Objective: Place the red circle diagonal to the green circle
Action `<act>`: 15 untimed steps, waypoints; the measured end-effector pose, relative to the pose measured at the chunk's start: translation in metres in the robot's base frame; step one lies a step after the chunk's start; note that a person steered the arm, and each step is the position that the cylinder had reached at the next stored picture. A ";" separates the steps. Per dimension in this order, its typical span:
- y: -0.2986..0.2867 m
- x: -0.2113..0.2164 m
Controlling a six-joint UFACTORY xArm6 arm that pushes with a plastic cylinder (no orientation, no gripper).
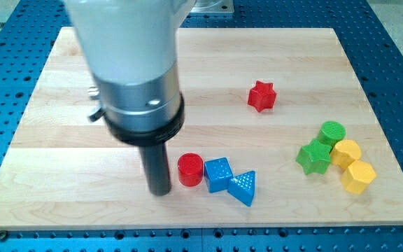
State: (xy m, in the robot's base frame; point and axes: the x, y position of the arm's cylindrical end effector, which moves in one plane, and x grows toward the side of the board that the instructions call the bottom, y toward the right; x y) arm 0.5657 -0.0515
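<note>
My tip [160, 190], a bare rod holding nothing, stands just left of the red circle [190, 170], perhaps touching it. The green circle [331, 131] lies well off to the tip's right and slightly up-view

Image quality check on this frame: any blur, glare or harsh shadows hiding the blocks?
Camera view: the arm's pale upper housing is soft, close to the lens; the blocks are sharp. Lighting is even, shadows faint and short. Mild sheen on the metal collar, no glare on the board. My tip sits just at the view's left of the red circle.
</note>
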 end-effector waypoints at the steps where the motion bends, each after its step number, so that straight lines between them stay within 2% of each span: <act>1: 0.025 -0.022; 3: 0.037 -0.059; 4: 0.071 -0.089; 5: 0.087 -0.099; 6: 0.110 -0.085; 8: 0.120 -0.059; 10: 0.061 -0.068; 11: 0.043 -0.114; 12: 0.084 -0.101; 13: 0.142 -0.063; 15: -0.011 -0.088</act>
State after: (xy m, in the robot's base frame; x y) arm 0.4774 -0.0622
